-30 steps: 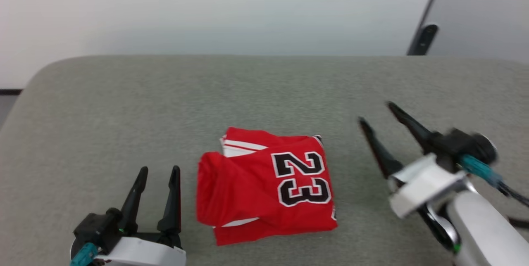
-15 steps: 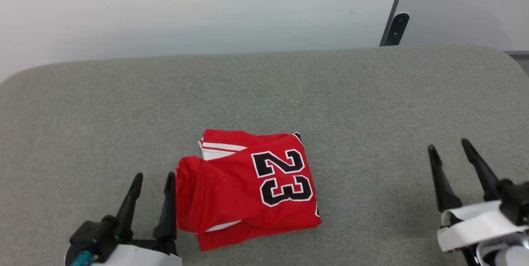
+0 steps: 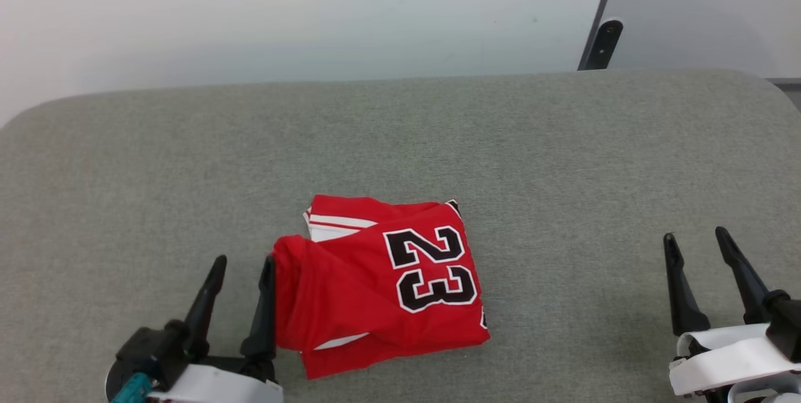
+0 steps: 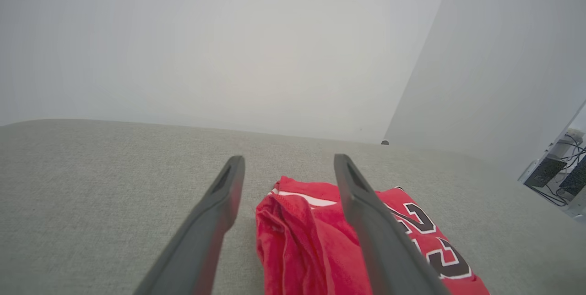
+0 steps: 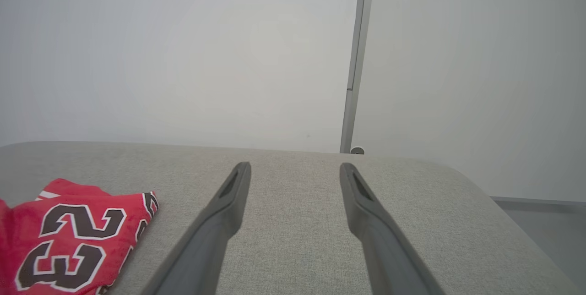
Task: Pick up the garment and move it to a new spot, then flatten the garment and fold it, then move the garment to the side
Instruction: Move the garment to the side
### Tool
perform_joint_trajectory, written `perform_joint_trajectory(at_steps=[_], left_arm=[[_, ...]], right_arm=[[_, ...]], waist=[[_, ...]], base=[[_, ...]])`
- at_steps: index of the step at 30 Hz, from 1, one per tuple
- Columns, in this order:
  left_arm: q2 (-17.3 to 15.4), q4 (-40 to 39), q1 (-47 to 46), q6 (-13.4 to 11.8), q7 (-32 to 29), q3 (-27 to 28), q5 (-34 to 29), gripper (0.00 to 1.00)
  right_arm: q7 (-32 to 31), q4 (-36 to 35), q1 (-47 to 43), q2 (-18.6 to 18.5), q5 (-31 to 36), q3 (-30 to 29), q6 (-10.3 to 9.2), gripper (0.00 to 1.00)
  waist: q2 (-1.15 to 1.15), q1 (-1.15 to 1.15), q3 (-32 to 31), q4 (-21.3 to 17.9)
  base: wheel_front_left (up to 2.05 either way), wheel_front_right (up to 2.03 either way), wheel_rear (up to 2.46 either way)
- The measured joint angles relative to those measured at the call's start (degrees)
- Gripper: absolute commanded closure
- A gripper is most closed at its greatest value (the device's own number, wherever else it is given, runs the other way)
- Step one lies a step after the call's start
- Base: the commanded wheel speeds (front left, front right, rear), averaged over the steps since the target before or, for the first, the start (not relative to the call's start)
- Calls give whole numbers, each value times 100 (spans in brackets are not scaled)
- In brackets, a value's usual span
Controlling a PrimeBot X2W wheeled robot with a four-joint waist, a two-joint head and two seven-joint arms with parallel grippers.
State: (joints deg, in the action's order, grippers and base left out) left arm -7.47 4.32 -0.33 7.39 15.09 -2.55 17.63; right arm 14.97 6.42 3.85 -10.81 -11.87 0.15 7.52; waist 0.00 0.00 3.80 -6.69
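The red jersey shirt (image 3: 382,284) with a black 23 lies folded small on the soft grey table (image 3: 500,140). The right gripper (image 3: 694,234) has pulled back, well apart from the shirt, fingers wide open and empty. The left gripper (image 3: 244,260) waits just beside the shirt, open too. Folding looks done; moving the shirt aside likely comes next.

red garment (image 3: 375,290) folded, black "23" up, on grey surface (image 3: 563,159).

garment (image 4: 297,240): partly behind left gripper (image 4: 288,160) finger, cut at bottom edge | right gripper (image 3: 694,234) base: cut off at lower edge
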Motion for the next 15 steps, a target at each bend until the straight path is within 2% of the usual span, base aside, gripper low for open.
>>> perform_joint_trajectory(at_steps=[7, 15], left_arm=[[-29, 34, -90, 0, 0, 197, -26, 0], [3, -4, -23, 0, 0, 714, -130, 0]], right_arm=[[0, 55, 1, -62, 56, 132, 0, 0], [0, 186, 0, -21, 73, 505, 0, 0]], waist=[[0, 0, -25, 287], [0, 0, -127, 946]], base=[[0, 0, 0], [0, 0, 0]])
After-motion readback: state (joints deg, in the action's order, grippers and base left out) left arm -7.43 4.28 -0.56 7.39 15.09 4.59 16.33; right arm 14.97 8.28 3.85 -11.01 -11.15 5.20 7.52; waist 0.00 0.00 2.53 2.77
